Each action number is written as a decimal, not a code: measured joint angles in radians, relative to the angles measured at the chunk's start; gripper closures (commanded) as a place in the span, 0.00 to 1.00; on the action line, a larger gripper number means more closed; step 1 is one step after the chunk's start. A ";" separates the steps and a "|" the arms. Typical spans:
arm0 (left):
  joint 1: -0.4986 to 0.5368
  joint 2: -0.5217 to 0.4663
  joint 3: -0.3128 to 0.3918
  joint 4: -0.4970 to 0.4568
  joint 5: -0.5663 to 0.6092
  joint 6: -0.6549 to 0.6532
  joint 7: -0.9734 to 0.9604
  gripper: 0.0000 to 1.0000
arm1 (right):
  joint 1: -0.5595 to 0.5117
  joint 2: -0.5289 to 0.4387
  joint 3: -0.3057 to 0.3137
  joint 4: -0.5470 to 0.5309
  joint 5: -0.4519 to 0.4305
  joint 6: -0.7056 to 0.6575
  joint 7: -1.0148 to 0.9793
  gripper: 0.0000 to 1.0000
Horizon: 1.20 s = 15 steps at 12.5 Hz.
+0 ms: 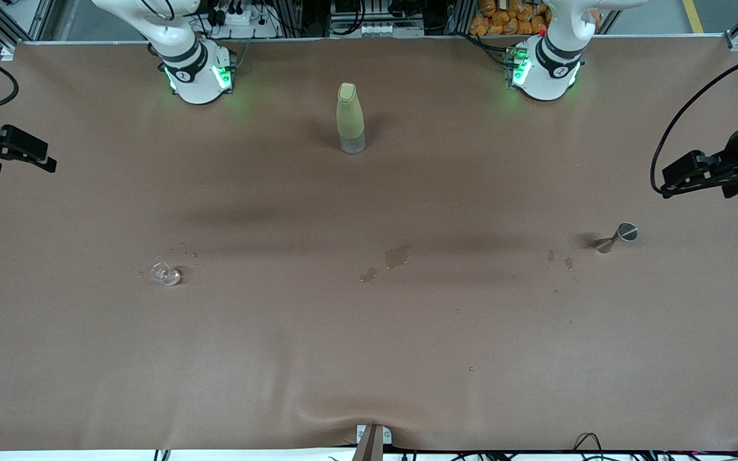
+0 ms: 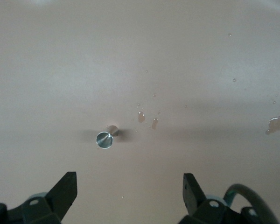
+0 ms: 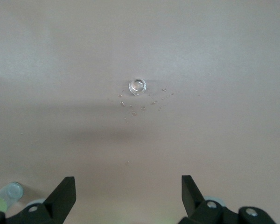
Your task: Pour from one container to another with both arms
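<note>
Tiny clear glass cup [image 1: 166, 274], lower left of frame on brown surface [image 1: 369, 358], light, fragile, slippery, best pinched across its wall; metal jigger [image 1: 619, 235], right of frame, rigid, grasp at waist; left end effector [image 2: 129, 186] and right end effector [image 3: 128, 186] wide, empty.

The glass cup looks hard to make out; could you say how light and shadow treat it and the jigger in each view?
Front view: the glass cup nearly melts into the brown table, while the jigger casts a short dark shadow. Left wrist view: the jigger's mouth glints brightly. Right wrist view: the cup shows as a pale ring.
</note>
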 measured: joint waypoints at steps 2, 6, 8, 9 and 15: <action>0.000 0.000 -0.001 0.018 0.000 0.000 0.003 0.00 | 0.002 0.000 0.000 0.000 -0.020 0.000 0.008 0.00; -0.008 0.000 -0.005 0.027 0.000 0.000 0.154 0.00 | 0.003 0.000 0.000 0.000 -0.024 0.000 0.012 0.00; 0.007 0.000 0.005 0.029 0.000 0.000 0.302 0.00 | 0.003 0.000 -0.001 0.000 -0.025 0.000 0.012 0.00; 0.023 0.001 0.009 0.028 -0.002 -0.001 0.376 0.00 | 0.003 0.000 -0.002 0.000 -0.025 0.000 0.013 0.00; 0.232 0.060 0.017 0.024 -0.078 -0.001 0.981 0.00 | 0.002 0.002 -0.011 0.018 -0.026 0.006 0.015 0.00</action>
